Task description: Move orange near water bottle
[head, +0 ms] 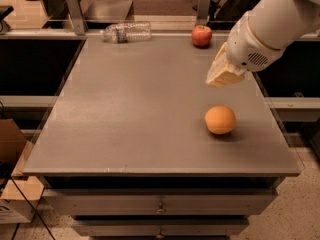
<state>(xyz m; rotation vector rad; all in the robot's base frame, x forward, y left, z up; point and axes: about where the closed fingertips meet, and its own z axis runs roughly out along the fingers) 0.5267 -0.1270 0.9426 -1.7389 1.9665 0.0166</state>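
The orange (220, 119) sits on the grey table (130, 109) at the right, in the front half. My gripper (220, 78) hangs above and just behind the orange, clear of it, with its fingers slightly open and nothing between them. The water bottle (126, 32) lies on its side at the table's far edge, left of centre, far from the orange.
A red apple (201, 35) stands at the far edge, right of the bottle and behind my gripper. Metal posts (74, 6) rise behind the table's back corners. A cardboard box (12, 184) sits on the floor at the left. Drawers run below the front edge.
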